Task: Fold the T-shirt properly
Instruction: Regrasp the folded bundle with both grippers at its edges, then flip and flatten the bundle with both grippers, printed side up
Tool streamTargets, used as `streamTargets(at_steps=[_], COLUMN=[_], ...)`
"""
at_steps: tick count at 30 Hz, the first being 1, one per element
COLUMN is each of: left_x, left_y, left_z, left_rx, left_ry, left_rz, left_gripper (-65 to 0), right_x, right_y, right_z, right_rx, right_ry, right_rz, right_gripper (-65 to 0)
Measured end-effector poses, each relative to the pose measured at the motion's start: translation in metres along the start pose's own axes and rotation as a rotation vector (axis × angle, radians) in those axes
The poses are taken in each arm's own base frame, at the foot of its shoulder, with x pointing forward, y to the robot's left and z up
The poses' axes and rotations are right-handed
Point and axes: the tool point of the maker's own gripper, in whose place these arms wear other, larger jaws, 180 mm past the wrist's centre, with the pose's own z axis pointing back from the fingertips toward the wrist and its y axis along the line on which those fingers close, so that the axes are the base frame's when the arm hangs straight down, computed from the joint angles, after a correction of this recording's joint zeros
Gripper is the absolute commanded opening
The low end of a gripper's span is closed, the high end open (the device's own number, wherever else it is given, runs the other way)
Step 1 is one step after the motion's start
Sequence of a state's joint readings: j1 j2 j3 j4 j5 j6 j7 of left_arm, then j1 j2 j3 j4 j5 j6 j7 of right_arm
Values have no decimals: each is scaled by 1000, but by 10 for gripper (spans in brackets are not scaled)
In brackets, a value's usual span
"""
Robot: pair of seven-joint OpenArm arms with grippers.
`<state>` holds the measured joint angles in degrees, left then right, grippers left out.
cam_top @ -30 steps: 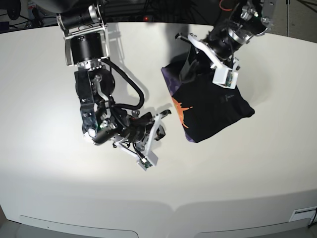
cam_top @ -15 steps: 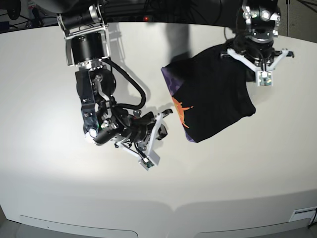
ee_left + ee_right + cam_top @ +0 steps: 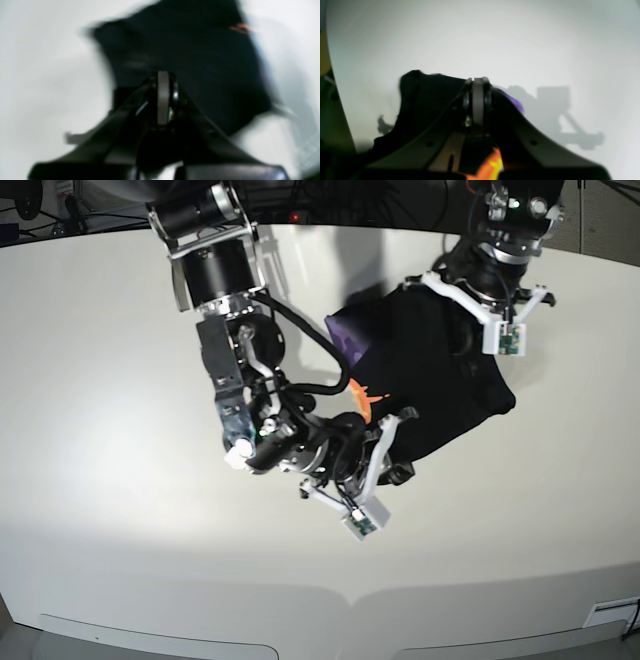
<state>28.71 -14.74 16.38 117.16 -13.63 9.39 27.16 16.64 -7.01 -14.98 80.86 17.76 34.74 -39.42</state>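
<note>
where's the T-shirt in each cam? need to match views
Base: T-shirt, folded black bundle right of centre, between both grippers.
Left wrist: blurred black mass filling upper centre, beyond the shut left gripper.
Right wrist: black cloth lower left.
Shared landmark: orange print edge.

left wrist view is motion-blurred: t-shirt [image 3: 190, 65] edges smeared, orange mark near its top right unreadable. left gripper [image 3: 163, 75] tip covers part of the cloth, body cut off by the bottom edge. right wrist view: right gripper [image 3: 478, 82] hides the shirt's middle, purple and orange print only peeks out. base view: right arm [image 3: 300, 435] covers the shirt's near-left corner and most of the print; both arm bases cut off at the top edge; table [image 3: 120, 510] cropped at left and right.
</note>
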Motion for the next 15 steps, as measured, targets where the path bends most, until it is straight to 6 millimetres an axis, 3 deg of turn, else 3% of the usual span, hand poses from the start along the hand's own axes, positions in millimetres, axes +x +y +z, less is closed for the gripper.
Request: streamTargets(at_steps=[3,5,10,13,15], left_x=[-6,-12,-41,-63,-63], left_y=[-17,-15,4,15,21], left_z=[0,-1,-15,-30,-41], left_rx=[-52,-47,6,36,50], left_ry=[15,29,50,86,73], left_rz=[-9,-10,-29,-28,-37], left_gripper=[-650,-650,-650,-650,-650], right_x=[-9,-32,-86,-98,-105], right_y=[16,17,-12,-16,-14], right_z=[-15,-24,-33,-30,-28], right_rx=[19,13,-95,-102,-100], right_ry=[33,112,256,287,293], right_rz=[62,104,99,91,83], right_gripper=[-650,-650,-650,-650,-650])
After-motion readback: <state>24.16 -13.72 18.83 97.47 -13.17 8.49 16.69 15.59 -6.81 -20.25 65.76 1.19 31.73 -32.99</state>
